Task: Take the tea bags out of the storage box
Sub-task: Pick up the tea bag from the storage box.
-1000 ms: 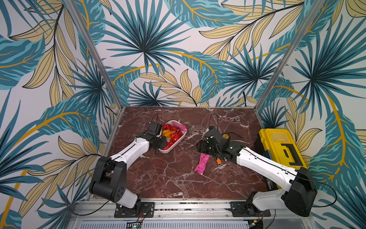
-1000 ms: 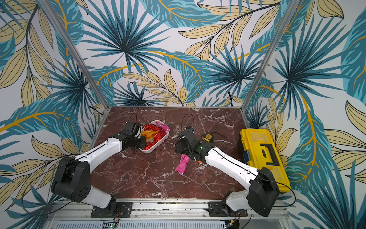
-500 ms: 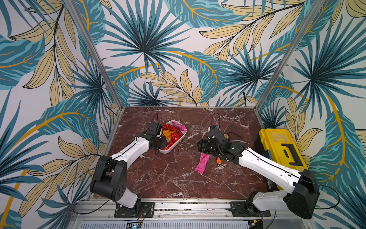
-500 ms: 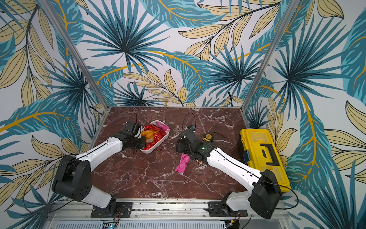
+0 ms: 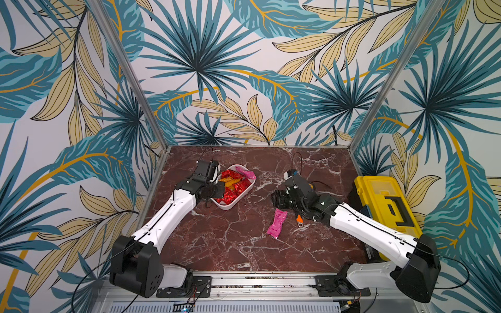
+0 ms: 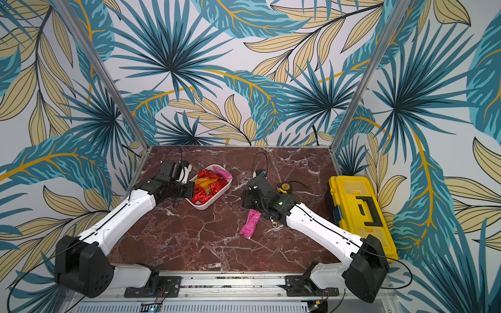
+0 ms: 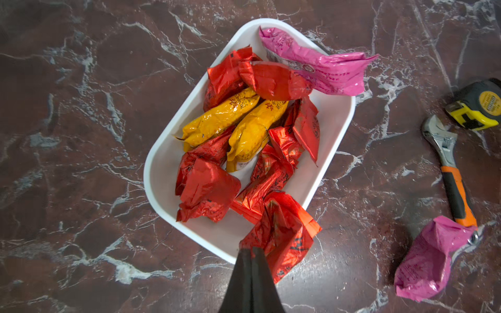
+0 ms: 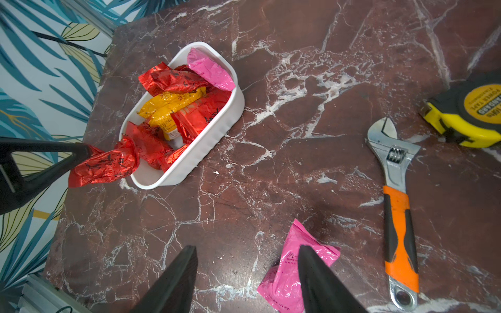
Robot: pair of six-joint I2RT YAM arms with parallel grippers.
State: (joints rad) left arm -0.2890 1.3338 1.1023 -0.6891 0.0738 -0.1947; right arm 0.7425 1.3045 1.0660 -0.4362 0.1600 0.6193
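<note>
Pink foil is lying nearest: a lone bag on the marble, at 5 o'clock from centre. Just beyond, the right gripper is hanging released, holding nothing. A wrench is lying just beside the bag, at its 3 o'clock. At 10 o'clock the left gripper is clenching a red bag over the rim of the box, where the other bags are sitting heaped. Farther right, a tape measure is showing "STANDARD POWER TAPE"; bag print is coming out too small to read.
</note>
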